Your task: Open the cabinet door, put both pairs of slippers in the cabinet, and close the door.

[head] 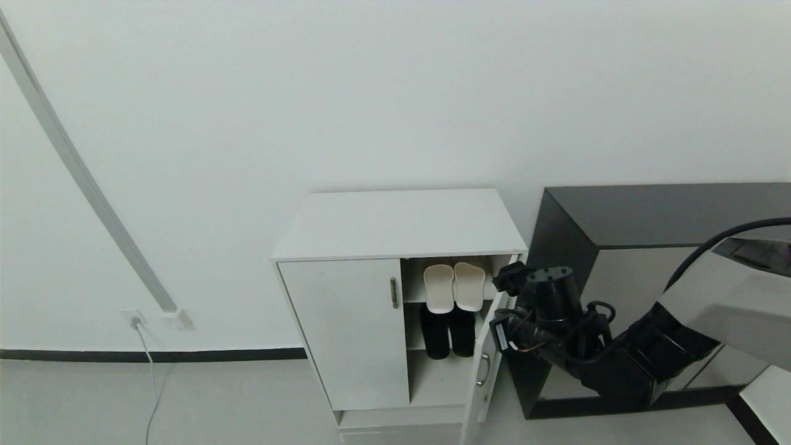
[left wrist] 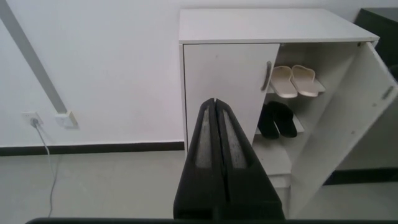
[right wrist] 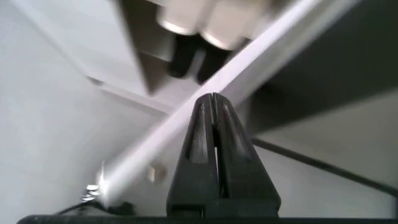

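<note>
While the right-hand door (head: pixel 488 346) of the white cabinet (head: pixel 395 222) stands swung out toward the robot, the left-hand door (head: pixel 346 327) is shut, with its handle (head: pixel 393 292) upright along the inner edge. Both pairs are inside the open half. The white slippers (head: pixel 454 287) sit side by side on the upper shelf, and the black slippers (head: pixel 448 334) sit side by side on the shelf just below them. The right gripper (right wrist: pixel 214 99) is clenched with its fingers pressed flat together and nothing between them. Its tip is close to the edge of the open door, and whether it touches that edge cannot be told. The left gripper (left wrist: pixel 214 102) is likewise clenched on nothing. It is held well back from the cabinet and points at the closed door. A dark cabinet (head: pixel 649 210) stands just beside the white one on the robot's right. Farther left, a wall socket (head: pixel 133 318) has a cable (head: pixel 151 383) running down from it to the floor.
</note>
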Robot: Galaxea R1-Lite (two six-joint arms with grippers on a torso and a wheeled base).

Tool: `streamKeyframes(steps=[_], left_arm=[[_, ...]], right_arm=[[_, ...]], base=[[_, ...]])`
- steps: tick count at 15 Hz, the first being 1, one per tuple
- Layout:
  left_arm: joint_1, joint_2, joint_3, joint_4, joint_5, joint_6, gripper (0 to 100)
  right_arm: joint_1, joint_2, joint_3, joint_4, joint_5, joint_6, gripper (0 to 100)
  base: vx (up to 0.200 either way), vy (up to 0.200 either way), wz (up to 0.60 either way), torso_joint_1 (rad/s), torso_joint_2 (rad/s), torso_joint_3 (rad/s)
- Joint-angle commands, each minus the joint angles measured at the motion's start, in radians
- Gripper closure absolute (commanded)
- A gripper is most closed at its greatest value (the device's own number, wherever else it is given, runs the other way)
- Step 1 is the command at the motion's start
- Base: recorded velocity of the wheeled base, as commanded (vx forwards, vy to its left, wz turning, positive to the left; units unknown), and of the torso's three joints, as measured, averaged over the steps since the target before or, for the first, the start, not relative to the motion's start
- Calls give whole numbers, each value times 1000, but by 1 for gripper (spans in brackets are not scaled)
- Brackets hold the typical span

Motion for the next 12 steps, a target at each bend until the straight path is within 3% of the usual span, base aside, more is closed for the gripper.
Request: streamKeyframes(steps=[1, 8, 10, 12], left_arm=[[0, 0, 0, 0, 1, 0, 100], [0, 0, 0, 0, 4, 3, 100], [0, 0, 0, 0, 4, 3, 100], [0, 0, 0, 0, 3, 3, 100]], right_arm=[[9, 4, -3, -8, 22, 13, 100], [14, 3, 241, -388, 444, 50, 100], [35, 37, 306, -460, 499, 30, 100], [63, 107, 306, -539, 493, 17, 100]], base=[[0, 0, 0, 0, 0, 0], [0, 0, 0, 0, 0, 0], [0, 0, 0, 0, 0, 0], [200, 0, 0, 5, 0, 2]])
